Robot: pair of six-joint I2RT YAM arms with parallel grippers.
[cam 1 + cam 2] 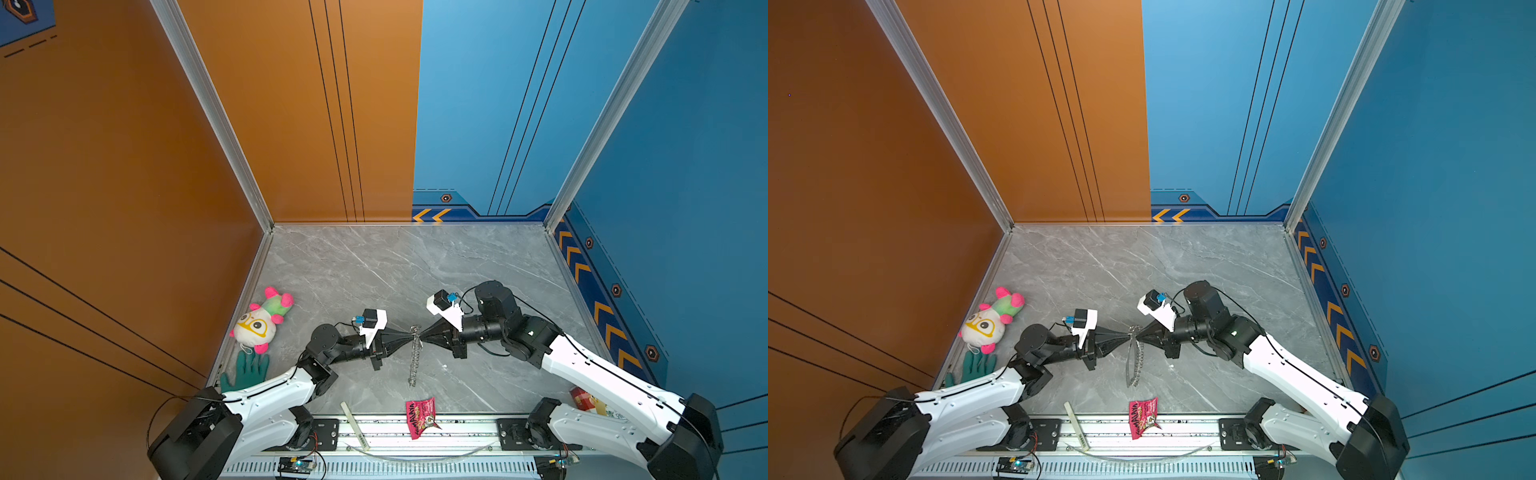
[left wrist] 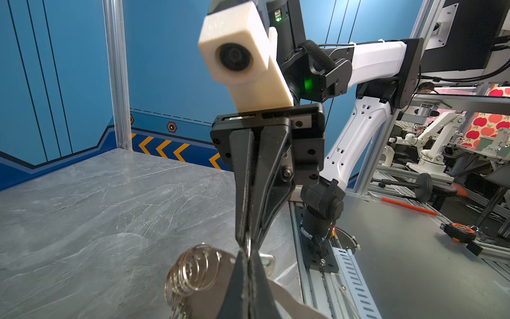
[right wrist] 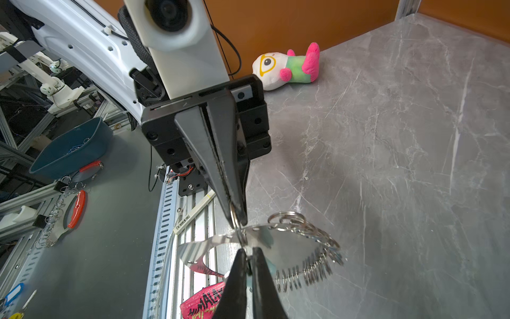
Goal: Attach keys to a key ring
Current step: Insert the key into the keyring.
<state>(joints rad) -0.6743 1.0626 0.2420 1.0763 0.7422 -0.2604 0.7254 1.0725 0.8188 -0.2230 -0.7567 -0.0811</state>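
Robotics lab, one test cell among several. Grey marble-look table [image 1: 374, 270] was boxed in by printed orange panels [image 1: 124, 166] and blue panels [image 1: 685, 124] on aluminium posts [image 1: 216, 116], with chevron strips [image 1: 602, 316] along the base. Left arm [image 1: 270, 390] and right arm [image 1: 602, 374] stood on a slotted rail [image 1: 469, 428]. Outside the cell there were more white robot arms [image 2: 430, 143] on framed benches, a person [image 2: 426, 87] and a blue bin [image 3: 71, 149].

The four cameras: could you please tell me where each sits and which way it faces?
Both top views: overhead behind the arm bases, facing down at the table; both arms show.
Left wrist: on the left arm, looking past left pincer at the right arm.
Right wrist: mirrored, past right pincer at the left arm.
Shared: the key ring.
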